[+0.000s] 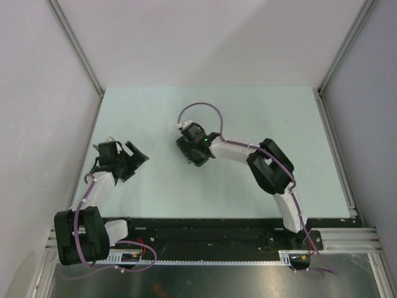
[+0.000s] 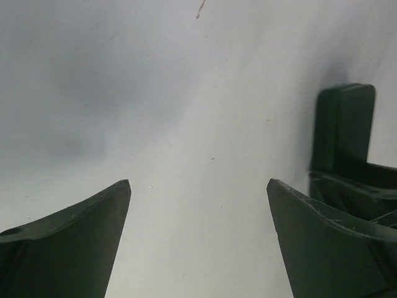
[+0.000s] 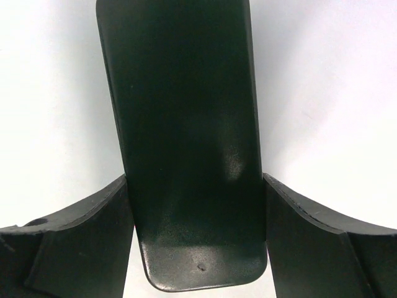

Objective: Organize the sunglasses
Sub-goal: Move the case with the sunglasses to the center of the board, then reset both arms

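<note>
Item: black oblong rounded case [image 3: 186, 143], long axis running straight out from the right gripper [image 3: 196, 179], whose fingers clasp its long sides; left gripper [image 2: 198, 182] spread wide, empty, well apart; sunglasses visible in no view, perhaps inside.

the sunglasses cannot be seen in any view. the black case [image 3: 189, 136], oblong with rounded corners and a smooth, faintly glossy surface, lies flat near the middle of the table [image 1: 248, 112], its long sides touched by both fingers of the right gripper [image 3: 195, 186].
</note>
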Robot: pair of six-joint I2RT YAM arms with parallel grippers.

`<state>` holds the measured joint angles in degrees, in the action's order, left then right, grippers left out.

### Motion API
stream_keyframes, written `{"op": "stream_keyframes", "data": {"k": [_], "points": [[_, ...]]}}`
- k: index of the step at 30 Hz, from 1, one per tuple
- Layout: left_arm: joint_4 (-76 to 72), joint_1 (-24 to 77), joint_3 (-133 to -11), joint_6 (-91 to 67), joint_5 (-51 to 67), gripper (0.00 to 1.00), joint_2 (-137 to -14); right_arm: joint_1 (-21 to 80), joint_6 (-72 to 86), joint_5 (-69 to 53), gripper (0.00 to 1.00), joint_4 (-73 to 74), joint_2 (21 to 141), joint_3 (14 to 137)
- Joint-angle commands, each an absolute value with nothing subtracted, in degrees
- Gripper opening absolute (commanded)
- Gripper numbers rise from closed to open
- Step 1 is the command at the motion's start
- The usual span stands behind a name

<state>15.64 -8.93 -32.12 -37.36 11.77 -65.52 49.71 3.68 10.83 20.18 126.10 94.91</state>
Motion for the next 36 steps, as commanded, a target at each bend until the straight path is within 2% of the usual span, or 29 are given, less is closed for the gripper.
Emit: {"op": "stream_keyframes", "data": {"k": [1,10,16,22,28,31,36], "points": [[15.38,-9.58,-33.57,-35.77,13.97,0.97,-64.25,43.26,17.13,20.82,0.37,17.14,114.81,84.68],[15.29,-9.58,-34.89,-34.02,16.34,0.97,-63.72,35.08,21.44,22.86,0.42,20.64,110.83,77.79],[15.29,-9.49,-35.24,-33.31,18.19,1.00,-63.81,32.26,23.29,19.96,0.55,22.14,112.15,77.52],[15.38,-9.41,-35.77,-32.08,19.07,1.00,-63.63,31.82,23.47,17.41,0.74,23.64,113.29,77.52],[15.47,-9.49,-36.82,-31.47,20.30,1.00,-63.37,32.52,20.83,16.61,0.87,23.90,113.29,77.87],[15.73,-9.49,-37.61,-30.68,20.65,1.00,-62.76,33.04,19.87,17.58,0.98,24.43,111.89,78.31],[16.35,-9.49,-39.63,-28.83,21.36,1.00,-60.65,33.92,18.81,19.15,1.00,23.99,107.15,79.19]]}}
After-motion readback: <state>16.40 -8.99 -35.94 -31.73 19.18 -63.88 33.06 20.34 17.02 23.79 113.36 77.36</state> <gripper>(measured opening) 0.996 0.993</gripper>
